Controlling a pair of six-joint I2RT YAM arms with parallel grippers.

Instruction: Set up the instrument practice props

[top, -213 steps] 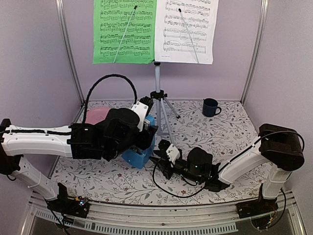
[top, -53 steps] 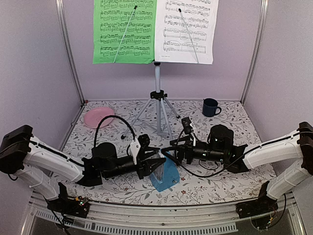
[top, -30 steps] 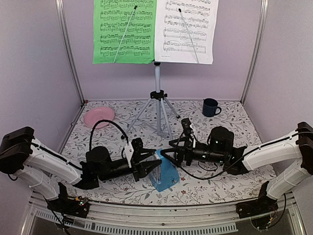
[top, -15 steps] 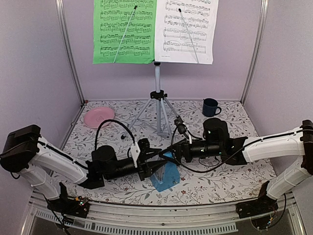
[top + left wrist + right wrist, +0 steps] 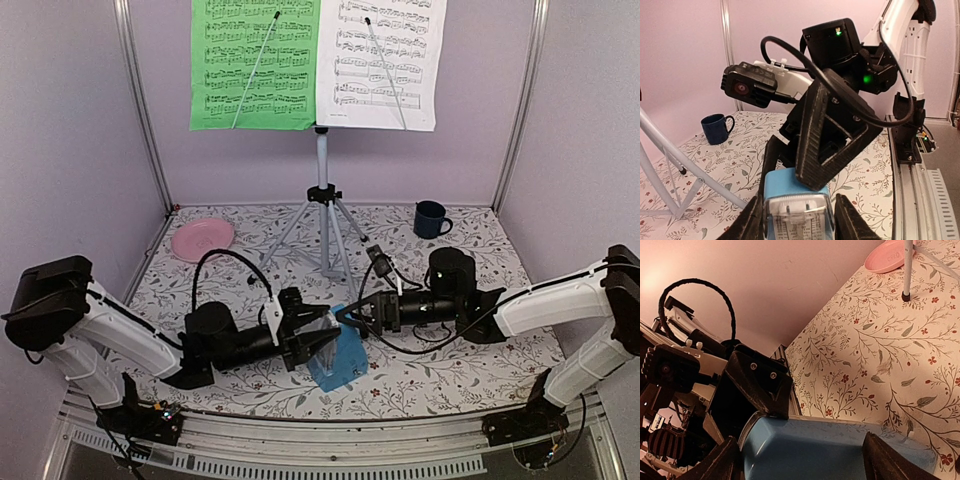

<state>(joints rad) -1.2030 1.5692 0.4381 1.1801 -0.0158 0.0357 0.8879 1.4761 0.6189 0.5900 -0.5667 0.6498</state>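
Note:
The light-blue metronome (image 5: 345,362) stands on the floral table in front of the arms. My left gripper (image 5: 322,333) is shut on its upper part, a finger on each side of the top (image 5: 790,187). From the other side my right gripper (image 5: 352,318) reaches in open, its fingers (image 5: 720,460) straddling the blue body (image 5: 830,445). One right finger (image 5: 832,135) rests on the metronome's top. The music stand (image 5: 322,200) stands at the back, carrying the green page (image 5: 255,65) and the white page (image 5: 385,62).
A dark blue mug (image 5: 430,218) sits at the back right and a pink plate (image 5: 202,238) at the back left. The tripod's legs (image 5: 670,170) spread close behind the metronome. Purple walls close in the table on three sides.
My right gripper has come down a little onto the metronome's top and its jaws have opened much wider. The left gripper has kept its hold and the metronome has moved with it, lower and toward the middle.

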